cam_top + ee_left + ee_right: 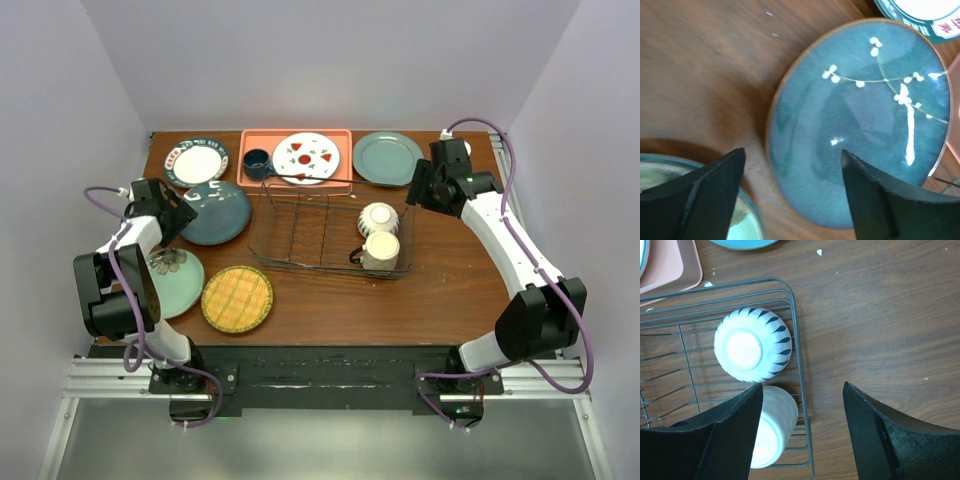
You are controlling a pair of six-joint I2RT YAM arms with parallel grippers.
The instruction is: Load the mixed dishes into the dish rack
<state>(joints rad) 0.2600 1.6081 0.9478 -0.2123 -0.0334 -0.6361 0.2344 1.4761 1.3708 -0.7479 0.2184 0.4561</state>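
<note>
Left jaws: open, over teal plate (860, 125), left of rack (300, 235).
Right jaws: open, above rack's bowl and mug (378, 217).
Advice: straddle plate rim squarely.

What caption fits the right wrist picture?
Open right gripper above the dish rack edge; patterned bowl and white mug inside.
</note>
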